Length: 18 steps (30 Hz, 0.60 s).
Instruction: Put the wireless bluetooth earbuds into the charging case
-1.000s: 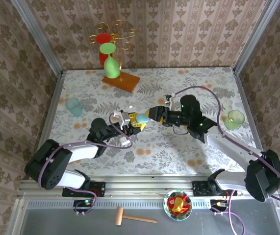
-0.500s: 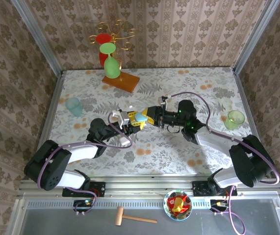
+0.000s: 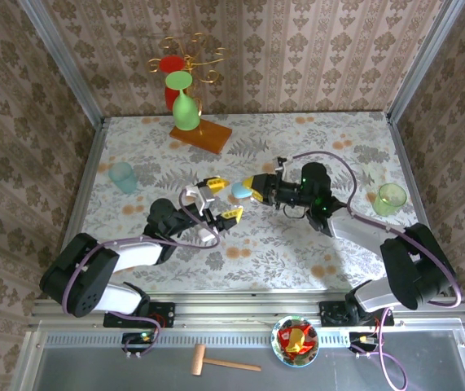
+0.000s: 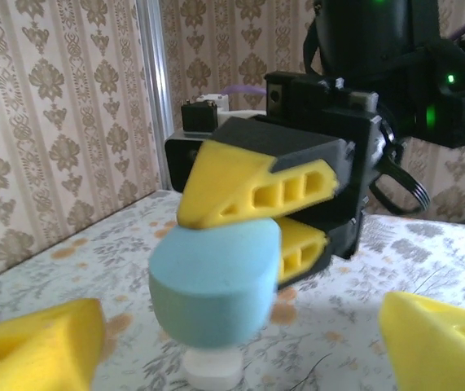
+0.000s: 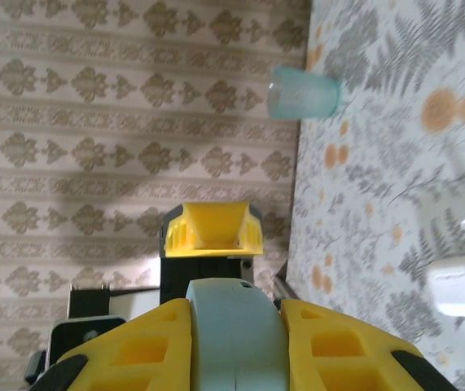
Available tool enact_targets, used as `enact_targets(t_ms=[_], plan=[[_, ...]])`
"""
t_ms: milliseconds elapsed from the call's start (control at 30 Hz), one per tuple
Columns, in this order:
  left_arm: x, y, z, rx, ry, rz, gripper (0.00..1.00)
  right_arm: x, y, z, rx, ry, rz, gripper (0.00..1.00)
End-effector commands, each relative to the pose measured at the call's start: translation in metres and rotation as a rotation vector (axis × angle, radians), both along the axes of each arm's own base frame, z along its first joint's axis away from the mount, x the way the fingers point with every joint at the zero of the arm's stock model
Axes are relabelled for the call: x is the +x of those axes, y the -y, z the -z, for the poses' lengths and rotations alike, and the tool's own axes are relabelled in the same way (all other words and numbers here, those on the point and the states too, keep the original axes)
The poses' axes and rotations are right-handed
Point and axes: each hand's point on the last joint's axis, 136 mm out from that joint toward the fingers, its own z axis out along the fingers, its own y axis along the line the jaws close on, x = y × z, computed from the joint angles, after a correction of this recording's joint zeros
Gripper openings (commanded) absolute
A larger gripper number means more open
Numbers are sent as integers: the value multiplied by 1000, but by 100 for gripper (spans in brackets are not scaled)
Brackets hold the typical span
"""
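The right gripper [image 3: 249, 189] is clamping the pale blue charging case [image 3: 237, 192]. The left gripper [image 3: 225, 198] is standing wide apart, just short of the case.

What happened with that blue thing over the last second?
The right hand moved in and closed on the pale blue case. The left hand then opened wide and let it go, so the case changed hands. The teal cup and green cup stayed put.
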Motion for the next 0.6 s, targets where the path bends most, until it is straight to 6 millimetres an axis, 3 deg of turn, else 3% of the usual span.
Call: enact_targets(t_ms=[0, 267, 567], plan=[[2, -7, 12, 33, -8, -47, 100, 33, 18, 17, -75, 12, 74, 15], [-3, -22, 45, 172, -63, -118, 100, 111, 72, 90, -340, -49, 245, 16], [-7, -41, 59, 255, -101, -197, 100, 167, 104, 161, -546, -158, 311, 19]])
